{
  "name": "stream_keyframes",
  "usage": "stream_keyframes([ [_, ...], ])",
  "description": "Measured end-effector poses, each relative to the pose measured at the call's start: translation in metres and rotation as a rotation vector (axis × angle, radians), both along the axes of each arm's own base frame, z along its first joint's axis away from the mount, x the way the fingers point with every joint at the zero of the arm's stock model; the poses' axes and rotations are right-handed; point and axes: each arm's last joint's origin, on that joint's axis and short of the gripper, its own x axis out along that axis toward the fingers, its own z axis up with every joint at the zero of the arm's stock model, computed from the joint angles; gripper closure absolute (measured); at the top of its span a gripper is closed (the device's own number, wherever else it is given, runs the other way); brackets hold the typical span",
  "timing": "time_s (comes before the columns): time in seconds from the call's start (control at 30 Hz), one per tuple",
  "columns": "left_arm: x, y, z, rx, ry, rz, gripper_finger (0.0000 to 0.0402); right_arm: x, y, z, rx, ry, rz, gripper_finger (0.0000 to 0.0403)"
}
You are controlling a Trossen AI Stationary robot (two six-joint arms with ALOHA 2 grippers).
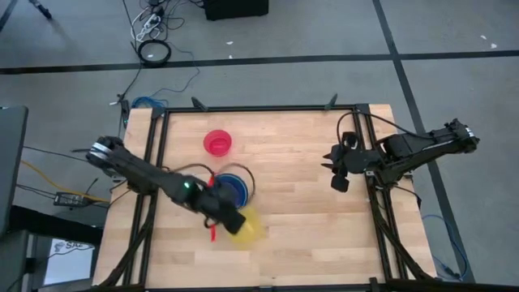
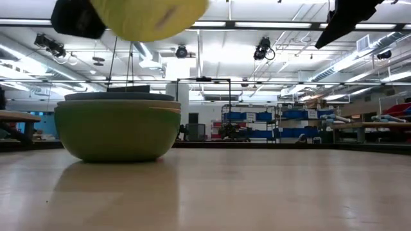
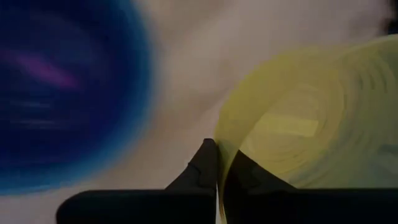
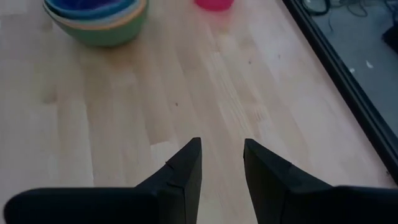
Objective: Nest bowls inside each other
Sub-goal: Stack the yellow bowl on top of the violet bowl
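Observation:
My left gripper (image 1: 233, 222) is shut on a yellow bowl (image 1: 250, 227), held up off the table just nearer than the stack; the low view shows that bowl (image 2: 151, 16) high above the wood. The stack (image 1: 235, 188) stands on its green bowl (image 2: 115, 131) at mid-table, with a blue bowl (image 3: 62, 93) uppermost. A small pink-red bowl (image 1: 217, 143) sits alone on the table beyond the stack. My right gripper (image 4: 222, 165) hangs open over the table's right part, with nothing between its fingers. My left gripper pinches the yellow bowl's rim (image 3: 219, 163) between its two fingers, one finger inside the bowl and one outside. The fingers slant down at it from the table's left. The bowl is lifted clear of the table and tilted.
Bare wood lies between the stack and my right gripper (image 1: 339, 180). Black frame rails (image 1: 154, 146) run along the table's left and right sides. Cables and a power strip (image 1: 150, 24) lie on the floor beyond the far edge.

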Motion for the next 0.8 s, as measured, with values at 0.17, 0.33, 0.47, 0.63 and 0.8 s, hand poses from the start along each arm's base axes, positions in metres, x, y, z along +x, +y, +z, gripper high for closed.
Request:
stream_keyframes([
  [0.17, -0.033, 0.037, 0.019, 0.206, 0.184, 0.101, 0.0394, 0.003, 0.001, 0.003, -0.007, -0.033, 0.017, 0.0297],
  [0.33, -0.046, 0.062, 0.021, 0.266, 0.312, 0.146, 0.0395, 0.005, 0.001, 0.005, -0.006, -0.061, 0.024, 0.0298],
  [0.47, -0.042, 0.074, 0.012, 0.271, 0.326, 0.127, 0.0395, 0.008, 0.002, 0.004, -0.006, -0.065, 0.025, 0.0298],
  [0.63, -0.040, 0.084, -0.008, 0.246, 0.358, 0.118, 0.0396, 0.015, 0.004, -0.001, -0.014, -0.032, 0.025, 0.0298],
  [0.8, -0.036, 0.083, -0.015, 0.235, 0.317, 0.105, 0.0378, 0.025, 0.007, -0.010, -0.033, 0.022, 0.028, 0.0298],
])
